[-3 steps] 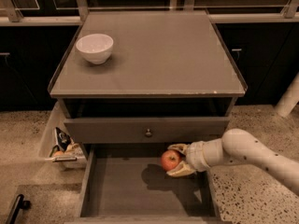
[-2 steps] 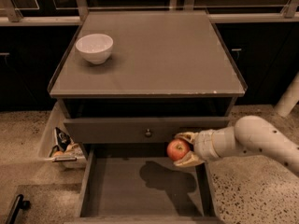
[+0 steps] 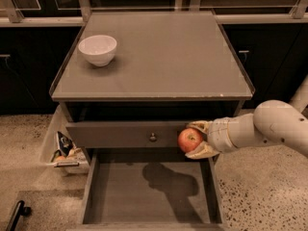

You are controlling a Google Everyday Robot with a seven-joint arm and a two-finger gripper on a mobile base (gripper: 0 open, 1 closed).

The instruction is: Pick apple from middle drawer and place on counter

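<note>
My gripper (image 3: 196,139) is shut on the red apple (image 3: 189,140), one finger above it and one below. It holds the apple in the air in front of the closed drawer front with the round knob (image 3: 153,137), above the right part of the open middle drawer (image 3: 120,191). The drawer's grey floor is bare, with the arm's shadow on it. The counter (image 3: 168,57) lies above and behind the gripper. My white arm comes in from the right.
A white bowl (image 3: 97,49) stands on the counter's back left. A side bin with small packets (image 3: 63,150) hangs at the cabinet's left. A dark handle (image 3: 17,213) lies at the lower left on the speckled floor. Dark cabinets stand behind.
My gripper has lifted the apple up out of the drawer and a little to the right, from near the drawer floor to the height of the drawer front above.
</note>
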